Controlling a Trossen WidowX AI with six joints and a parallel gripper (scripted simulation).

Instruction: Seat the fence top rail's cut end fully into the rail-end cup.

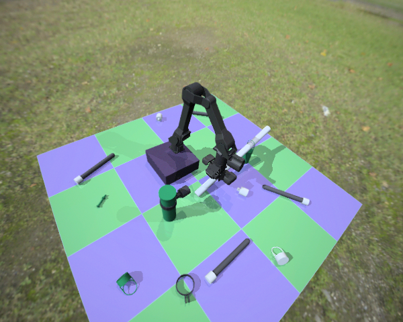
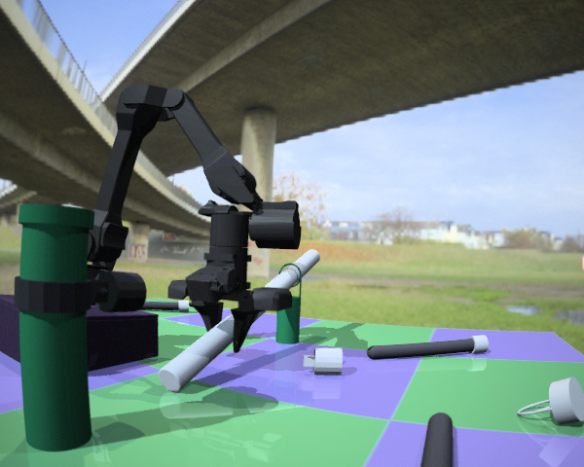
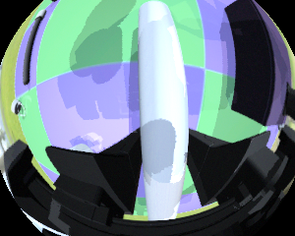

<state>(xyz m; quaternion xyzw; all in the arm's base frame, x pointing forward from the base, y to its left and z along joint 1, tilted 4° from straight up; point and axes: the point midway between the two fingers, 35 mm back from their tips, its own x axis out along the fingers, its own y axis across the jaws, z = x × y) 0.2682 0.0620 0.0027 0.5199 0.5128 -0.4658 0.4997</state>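
One white rail (image 2: 222, 337) lies slanted, its low end on the mat, short of the black cup (image 2: 124, 290) on the green post (image 2: 54, 351). The claw (image 2: 227, 321) is closed on the rail. A weak grip may slip, or pushing may knock the band (image 2: 51, 295) down.
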